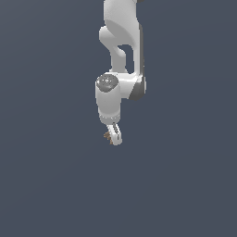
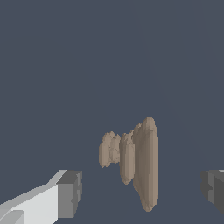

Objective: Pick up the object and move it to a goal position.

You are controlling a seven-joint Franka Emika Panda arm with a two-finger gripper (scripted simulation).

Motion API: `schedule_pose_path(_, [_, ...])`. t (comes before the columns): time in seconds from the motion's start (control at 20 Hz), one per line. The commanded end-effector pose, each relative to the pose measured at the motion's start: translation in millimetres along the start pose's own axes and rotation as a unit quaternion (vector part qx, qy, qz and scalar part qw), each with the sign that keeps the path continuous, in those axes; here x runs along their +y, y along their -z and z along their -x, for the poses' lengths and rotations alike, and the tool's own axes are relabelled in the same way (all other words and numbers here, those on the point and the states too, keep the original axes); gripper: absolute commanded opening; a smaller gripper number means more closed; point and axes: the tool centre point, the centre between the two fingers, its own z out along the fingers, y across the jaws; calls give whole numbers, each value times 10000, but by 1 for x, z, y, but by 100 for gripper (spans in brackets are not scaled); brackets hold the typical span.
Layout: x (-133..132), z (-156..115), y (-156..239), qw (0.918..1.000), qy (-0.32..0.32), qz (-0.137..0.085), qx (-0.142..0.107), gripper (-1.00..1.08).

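A white Panda arm reaches down across a plain slate-grey floor in the exterior view, its gripper low at the end of the wrist. A speck of brown, the object, shows at the fingertips on the exterior view's left side of the gripper. From this angle it cannot be told whether the fingers touch it or how far they stand apart.

The wrist view settles the matter. The object, a tan, ridged lump of upright layers with smaller prongs trailing off one side, sits between the two grey finger pads, which stand wide apart with clear floor showing on both sides of it. The gripper is parted and holds nothing. The lump lies nearer the middle of the gap than either pad, though its tallest ridge leans toward the far pad.

The step in hand appears to be the grasp itself. Done well, it would mean settling low enough for the pads to meet the thick main ridge, not the thin prongs, then closing evenly so neither pad shoves the light piece sideways. No goal marker is visible in either view.
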Motion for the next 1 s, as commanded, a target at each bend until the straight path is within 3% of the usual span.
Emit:
schedule_pose_path(0.0, [0,0,-1,10000,0,0,0,100])
schedule_pose_path(0.75, [0,0,-50,10000,-25,0,1,100])
schedule_pose_path(0.8, [0,0,-50,10000,-25,0,1,-100])
schedule_pose_path(0.95, [0,0,-50,10000,-25,0,1,-100])
